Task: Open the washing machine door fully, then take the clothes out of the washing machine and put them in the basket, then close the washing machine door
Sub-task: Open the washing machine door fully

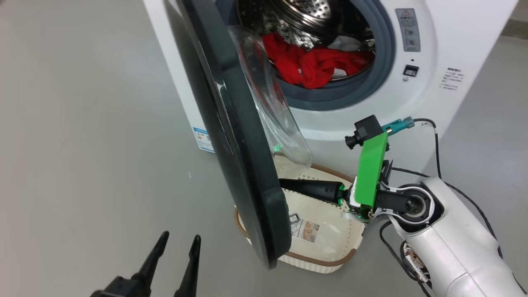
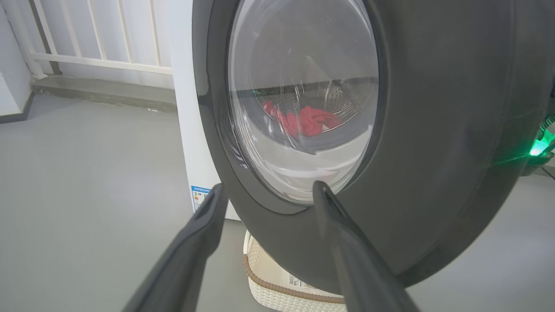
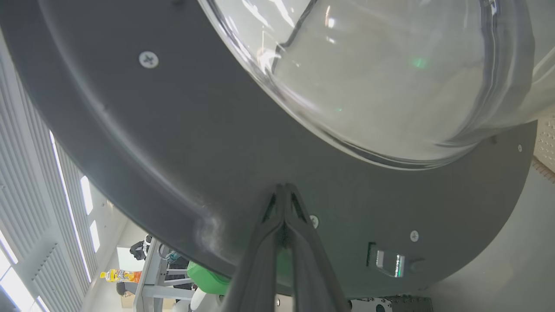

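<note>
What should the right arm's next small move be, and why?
Probably swing the shut right gripper a little to the robot's left, pushing the washing machine door wider. Its fingertips appear to rest against the door's inner face, and the door stands only partly open, hanging over the basket, with the clothes in the drum.

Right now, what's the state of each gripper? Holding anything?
Left gripper: open, holding nothing.
Right gripper: shut, jaws together with nothing between them, tips at the inner face of the door.
</note>
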You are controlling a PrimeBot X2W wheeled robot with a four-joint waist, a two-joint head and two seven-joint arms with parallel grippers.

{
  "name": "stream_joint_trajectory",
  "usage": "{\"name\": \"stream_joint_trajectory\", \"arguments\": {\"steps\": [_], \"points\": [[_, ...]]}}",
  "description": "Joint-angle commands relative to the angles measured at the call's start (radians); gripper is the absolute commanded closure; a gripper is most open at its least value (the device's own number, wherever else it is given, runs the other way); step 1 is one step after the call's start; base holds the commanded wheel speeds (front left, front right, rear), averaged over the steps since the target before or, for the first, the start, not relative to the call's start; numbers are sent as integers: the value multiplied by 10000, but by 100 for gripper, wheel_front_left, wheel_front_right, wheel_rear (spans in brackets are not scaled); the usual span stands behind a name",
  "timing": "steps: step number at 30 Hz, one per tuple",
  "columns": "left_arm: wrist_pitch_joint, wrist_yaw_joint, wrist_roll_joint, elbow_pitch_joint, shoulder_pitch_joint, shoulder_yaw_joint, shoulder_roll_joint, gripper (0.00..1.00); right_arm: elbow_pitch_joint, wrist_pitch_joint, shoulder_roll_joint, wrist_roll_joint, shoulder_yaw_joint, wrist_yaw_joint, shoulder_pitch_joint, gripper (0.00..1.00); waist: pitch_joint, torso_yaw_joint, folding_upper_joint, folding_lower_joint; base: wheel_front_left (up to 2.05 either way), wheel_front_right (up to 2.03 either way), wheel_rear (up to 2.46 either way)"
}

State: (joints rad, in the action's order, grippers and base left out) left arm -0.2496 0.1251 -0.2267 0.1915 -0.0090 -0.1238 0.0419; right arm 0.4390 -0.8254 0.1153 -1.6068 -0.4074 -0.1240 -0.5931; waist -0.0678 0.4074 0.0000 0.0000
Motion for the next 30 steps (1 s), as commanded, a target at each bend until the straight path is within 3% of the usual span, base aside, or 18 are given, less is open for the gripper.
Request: {"name": "stream_joint_trajectory", "arguments": {"steps": [1,14,30], "points": [[-122,56,127,-171,-2,374,83,0,-424,114,-337,119,-169,-67,-6,100,170,277,0,0,0,0,0],[-122,-18,112,-143,69,542,83,0,-609,454,-581,127,-631,-67,204,100,321,1064,0,0,0,0,0],[-122,-131,49,-215,-16,655,83,0,-507,910,-648,-105,-1284,-67,-17,100,262,1151,0,0,0,0,0]]}}
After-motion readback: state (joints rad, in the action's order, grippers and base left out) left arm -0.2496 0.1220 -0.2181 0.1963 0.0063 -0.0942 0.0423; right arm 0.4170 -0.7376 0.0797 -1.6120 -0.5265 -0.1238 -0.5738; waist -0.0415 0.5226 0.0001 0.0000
